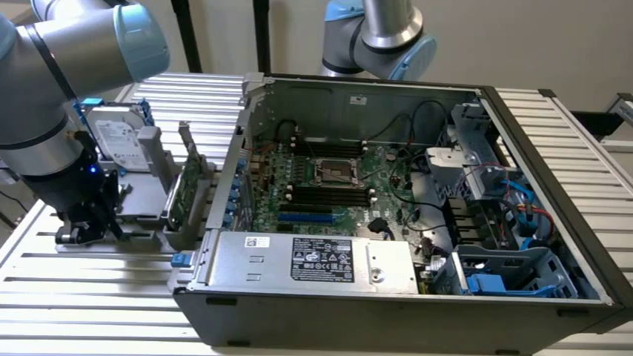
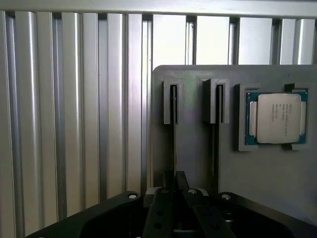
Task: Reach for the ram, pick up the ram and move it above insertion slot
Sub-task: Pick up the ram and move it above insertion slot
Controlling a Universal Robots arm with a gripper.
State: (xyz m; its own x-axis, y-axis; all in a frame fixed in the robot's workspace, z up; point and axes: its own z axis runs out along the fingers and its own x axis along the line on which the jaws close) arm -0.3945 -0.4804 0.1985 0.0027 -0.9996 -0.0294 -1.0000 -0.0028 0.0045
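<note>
In the wrist view the ram [image 2: 173,130] stands on edge as a thin dark line in a slotted grey holder [image 2: 193,144]. My gripper [image 2: 175,184] is right at the ram's near end. Its two dark fingers [image 2: 167,182] are drawn close together, one on each side of the stick, so it looks shut on the ram. In the exterior view the gripper [image 1: 84,226] is low over the holder, at the exterior view's left of the open computer case. The insertion slot [image 1: 327,196] is one of several parallel black rows on the motherboard, well away from the gripper.
A second stick [image 2: 216,139] stands in the neighbouring holder slot. A CPU chip [image 2: 277,118] lies in a tray beside it. A hard drive [image 1: 117,141] and a green expansion card [image 1: 180,194] stand upright on the holder. The case wall [image 1: 230,170] rises between holder and motherboard.
</note>
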